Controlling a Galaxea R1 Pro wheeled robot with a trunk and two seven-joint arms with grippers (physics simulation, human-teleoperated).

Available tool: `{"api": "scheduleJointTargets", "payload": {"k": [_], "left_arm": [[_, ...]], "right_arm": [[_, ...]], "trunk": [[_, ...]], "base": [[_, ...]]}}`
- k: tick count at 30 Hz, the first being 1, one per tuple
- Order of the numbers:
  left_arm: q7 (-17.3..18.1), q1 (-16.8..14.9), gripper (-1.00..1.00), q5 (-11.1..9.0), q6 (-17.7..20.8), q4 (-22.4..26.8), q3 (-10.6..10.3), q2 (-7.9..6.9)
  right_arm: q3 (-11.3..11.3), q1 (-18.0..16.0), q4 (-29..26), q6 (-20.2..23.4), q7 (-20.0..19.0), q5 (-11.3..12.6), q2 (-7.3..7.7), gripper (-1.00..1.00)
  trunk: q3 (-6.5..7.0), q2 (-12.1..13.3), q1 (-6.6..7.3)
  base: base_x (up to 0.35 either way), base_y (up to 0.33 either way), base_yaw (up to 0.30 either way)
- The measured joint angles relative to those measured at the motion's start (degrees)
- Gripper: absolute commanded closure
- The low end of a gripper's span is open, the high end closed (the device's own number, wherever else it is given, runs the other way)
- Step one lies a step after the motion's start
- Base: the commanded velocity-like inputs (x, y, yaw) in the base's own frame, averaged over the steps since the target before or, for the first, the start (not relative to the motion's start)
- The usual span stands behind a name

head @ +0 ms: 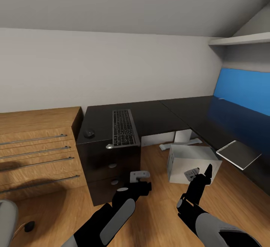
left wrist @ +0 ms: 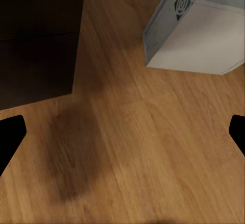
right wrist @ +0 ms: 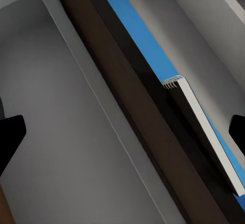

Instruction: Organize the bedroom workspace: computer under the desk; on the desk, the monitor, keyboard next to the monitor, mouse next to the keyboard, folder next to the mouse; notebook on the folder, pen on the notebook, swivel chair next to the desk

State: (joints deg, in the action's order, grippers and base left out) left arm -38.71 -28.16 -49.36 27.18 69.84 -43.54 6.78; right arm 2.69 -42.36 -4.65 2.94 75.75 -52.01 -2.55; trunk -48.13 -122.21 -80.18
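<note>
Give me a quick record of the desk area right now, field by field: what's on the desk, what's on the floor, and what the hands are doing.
keyboard: on the desk, near its left end
mouse: on the desk, left of the keyboard, apart from it
computer: grey tower on the wood floor by the desk's inner corner
notebook: grey, overhanging the desk's right wing edge
left hand: open, empty, above the floor
right hand: open, empty, in front of the computer

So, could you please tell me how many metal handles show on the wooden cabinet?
4, stacked on the wooden cabinet front: top, second, third, lowest. More may lie beyond the picture's left edge.
</note>
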Motion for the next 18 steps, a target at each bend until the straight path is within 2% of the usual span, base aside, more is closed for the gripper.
{"api": "scheduleJointTargets", "payload": {"k": [5,6,9,15,18], "left_arm": [[0.06,0.0,-1.0,0.1,-0.06,-0.58,-0.05,0.07],[0.06,0.0,-1.0,0.13,-0.08,-0.68,-0.07,0.08],[0.07,0.0,-1.0,0.16,-0.09,-0.67,-0.39,0.09],[0.0,0.0,-1.0,0.16,-0.05,-0.73,-2.18,0.24],[-0.01,0.0,-1.0,0.19,-0.06,-0.74,-2.38,0.26]], "right_arm": [[-0.03,0.03,-0.1,0.29,-0.67,-0.18,0.3,-1.0],[0.01,0.03,-0.27,0.38,-1.27,-0.2,0.86,-1.0],[-0.09,0.03,-0.33,0.39,-1.52,-0.21,1.1,-1.0],[-0.09,0.03,-0.27,0.21,-2.02,-0.18,1.35,-1.0],[-0.1,0.03,-0.27,0.1,-2.06,-0.15,1.4,-1.0]], "trunk": [[0.0,0.0,0.0],[0.0,0.0,0.0],[0.0,0.0,0.0],[1.07,2.39,1.31],[1.61,3.6,1.97]], "base": [[0.009,-0.01,0.0],[0.004,-0.005,0.0],[0.003,-0.003,0.0],[0.0,0.0,0.0],[0.0,0.0,0.0]]}}
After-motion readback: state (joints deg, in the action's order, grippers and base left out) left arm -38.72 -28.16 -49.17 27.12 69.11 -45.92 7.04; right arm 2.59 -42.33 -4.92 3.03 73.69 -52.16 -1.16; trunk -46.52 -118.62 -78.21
